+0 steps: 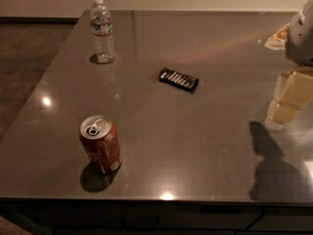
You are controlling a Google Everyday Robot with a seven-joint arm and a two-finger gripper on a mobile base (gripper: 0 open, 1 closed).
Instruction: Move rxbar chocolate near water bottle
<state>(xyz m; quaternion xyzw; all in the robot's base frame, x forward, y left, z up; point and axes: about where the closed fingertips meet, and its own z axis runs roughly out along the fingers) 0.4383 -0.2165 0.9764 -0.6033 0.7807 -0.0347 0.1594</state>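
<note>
Dark, glossy table [205,146], seen from above and slightly in front, with three items spaced well apart on it, so each can be reached without disturbing the others.

(a) Gripper [289,102], at the right edge of the view. It hangs low over the right side of the table and casts a shadow [266,165] toward the near edge. It holds nothing, and whether it is spread or closed cannot be told from this angle. It sits well to the right of all three items, which suggests that the approach has not yet begun.

(b) Water bottle [102,31], standing upright near the far left corner with its white cap on. It is the fixed landmark for the move, and the table around its base is bare enough to receive a flat item.

(c) Soda can [101,145], red, upright with its tab opened, near the front left. It is a bystander and lies off the direct line between the other two items.

(d) Chocolate bar [179,79], in a black wrapper with white lettering. It lies flat near the middle of the table, its long side running slightly askew from left to right. It is apart from the bottle, to the right of it and nearer the viewer. Lying so low, it probably calls for a grasp from above across its short side, followed by a short carry left and away.
</note>
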